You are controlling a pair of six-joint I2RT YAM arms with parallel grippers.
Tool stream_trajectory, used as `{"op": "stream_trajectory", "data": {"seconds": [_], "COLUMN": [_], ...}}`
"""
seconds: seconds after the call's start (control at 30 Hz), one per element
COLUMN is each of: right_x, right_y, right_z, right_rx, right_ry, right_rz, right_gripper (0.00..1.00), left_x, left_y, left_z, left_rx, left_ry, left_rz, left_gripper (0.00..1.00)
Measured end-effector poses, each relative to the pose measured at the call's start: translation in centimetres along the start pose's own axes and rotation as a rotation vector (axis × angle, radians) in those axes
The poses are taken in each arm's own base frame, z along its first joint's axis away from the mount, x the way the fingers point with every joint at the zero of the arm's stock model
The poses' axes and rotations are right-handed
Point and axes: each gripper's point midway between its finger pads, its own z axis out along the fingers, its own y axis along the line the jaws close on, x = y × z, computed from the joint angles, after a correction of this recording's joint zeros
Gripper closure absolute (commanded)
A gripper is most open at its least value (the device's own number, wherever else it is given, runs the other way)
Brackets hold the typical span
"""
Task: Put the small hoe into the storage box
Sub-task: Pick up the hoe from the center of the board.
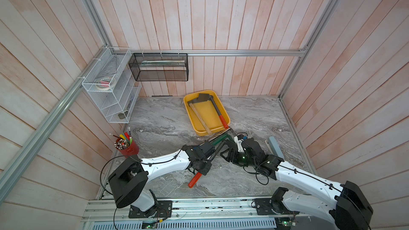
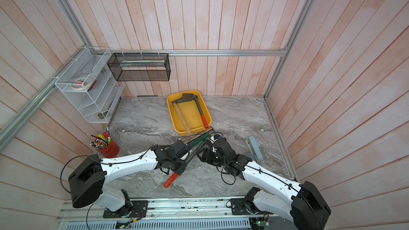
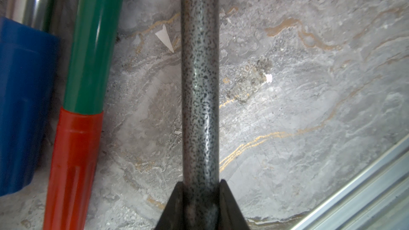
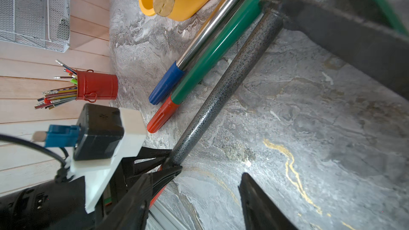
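Note:
The small hoe [image 1: 215, 152] has a speckled grey metal shaft [image 3: 200, 85], a red grip and a dark flat blade [image 4: 343, 34]. My left gripper [image 1: 204, 169] is shut on the shaft [image 4: 232, 78] just above the red grip; in the left wrist view its gripper [image 3: 200, 204] has both jaws pressed to the shaft. My right gripper [image 1: 226, 154] stands beside the shaft toward the blade end. In its own wrist view the right gripper [image 4: 194, 198] is open, with only bare floor between the fingers. The yellow storage box [image 1: 205, 111] lies beyond and holds a wooden-handled axe and a red-gripped tool.
A green-shafted tool [image 1: 221, 139] and a chrome one with a blue grip [image 4: 168, 82] lie by the box's near rim. A red pencil cup [image 1: 127, 148] stands left, a grey-blue block [image 1: 274, 147] right. A white wire rack [image 1: 110, 85] and a black mesh basket [image 1: 159, 67] hang on the walls.

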Motion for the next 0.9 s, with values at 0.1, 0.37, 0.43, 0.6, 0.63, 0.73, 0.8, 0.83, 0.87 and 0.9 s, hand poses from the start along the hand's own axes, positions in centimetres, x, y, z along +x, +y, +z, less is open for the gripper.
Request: {"op": "stream_trajectory", "data": {"seconds": [0.1,0.37,0.43,0.6,0.63,0.73,0.8,0.83,0.87,0.9], "right_x": [0.3,2.6,2.8,3.1,3.3,3.5,3.5,3.4,3.3,3.3], "right_y": [0.5,-1.1,-1.3,-1.1,-1.1,-1.0,-0.8,-0.6,-0.5,-0.4], "right_z": [0.3,1.8,2.1,3.1,3.4,4.0,4.3,4.5,4.6,4.7], "right_rx": [-0.023,-0.002,-0.001,-0.024,-0.027,-0.033,-0.044,-0.053,-0.062,-0.069], "right_ry": [-0.008,-0.006,-0.014,-0.030,-0.030,-0.032,-0.036,-0.039,-0.042,-0.045], "right_rz": [0.030,0.142,0.164,0.216,0.221,0.243,0.260,0.272,0.282,0.290], "right_gripper": [0.44,0.49,0.49,0.49,0.49,0.49,0.49,0.49,0.48,0.47], "left_x": [-0.1,-0.3,-0.3,-0.7,-0.8,-0.9,-0.9,-1.0,-1.1,-1.2], "left_y": [-0.1,-0.3,-0.4,-0.6,-0.7,-0.8,-0.8,-0.9,-0.9,-1.0], "left_z": [0.0,-0.1,-0.1,-0.2,-0.2,-0.3,-0.3,-0.4,-0.4,-0.5], "left_rx": [0.005,0.013,0.017,0.028,0.030,0.034,0.037,0.039,0.043,0.046], "left_ry": [-0.001,-0.003,-0.002,-0.005,-0.007,-0.008,-0.008,-0.009,-0.011,-0.012], "left_rz": [-0.005,-0.010,-0.013,-0.018,-0.020,-0.023,-0.024,-0.026,-0.029,-0.030], "left_gripper": [1.00,1.00,1.00,1.00,1.00,1.00,1.00,1.00,1.00,1.00]}}
